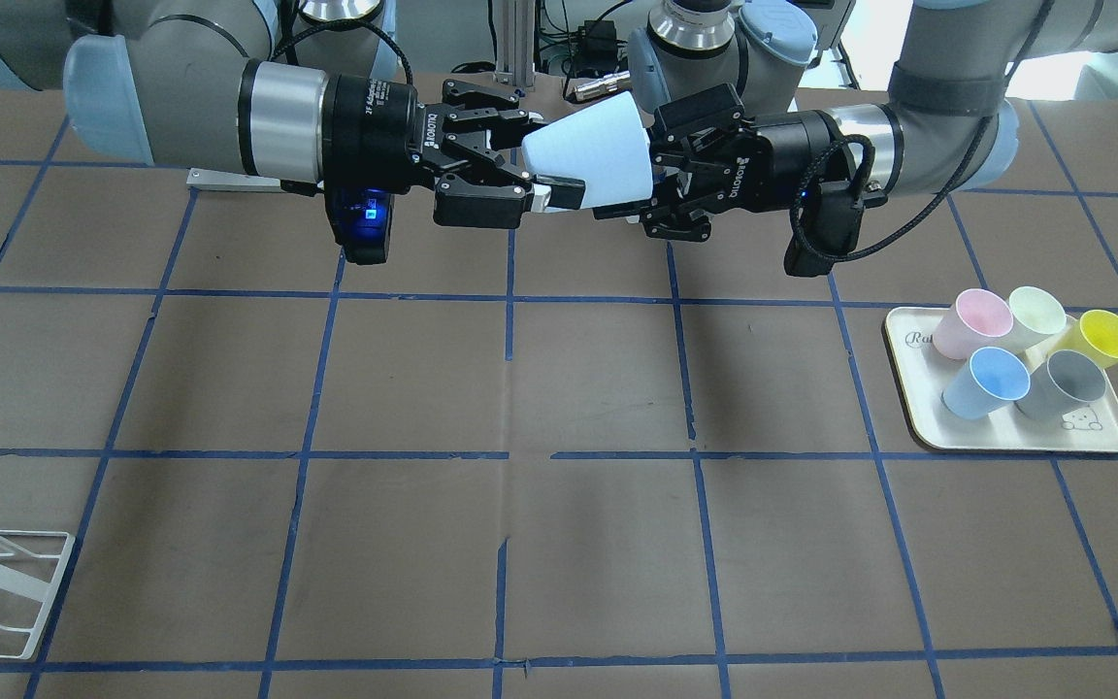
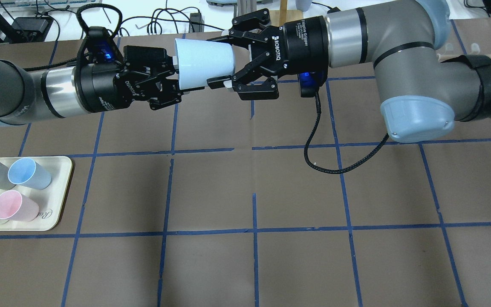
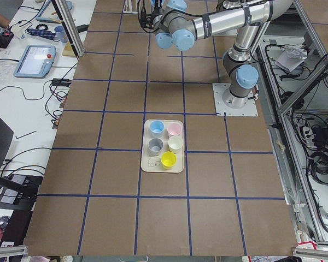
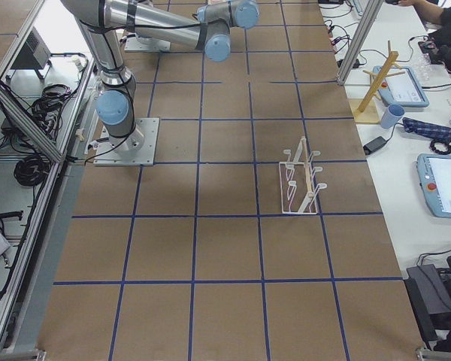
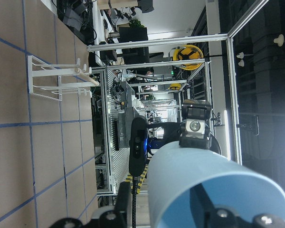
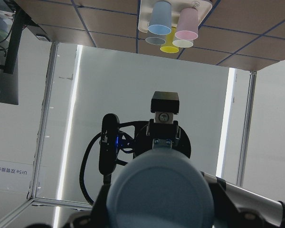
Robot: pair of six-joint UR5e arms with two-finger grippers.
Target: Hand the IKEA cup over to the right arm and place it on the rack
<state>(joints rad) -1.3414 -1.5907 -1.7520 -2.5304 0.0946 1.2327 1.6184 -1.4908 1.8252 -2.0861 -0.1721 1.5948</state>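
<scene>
One IKEA cup [image 2: 205, 59] lies sideways in the air above the bench [image 2: 211, 192], the left gripper [image 2: 179, 74] opening to let go of its rim. The right gripper [image 2: 222, 62] has fingers [image 2: 218, 81] on both sides of its narrow bottom; whether they press it, I cannot tell.

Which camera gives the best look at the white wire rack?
Exterior right: the rack stands whole and unobstructed. The left wrist view shows it whole but small and sideways; front-facing catches only a corner; overhead shows only its top behind the right arm.
</scene>
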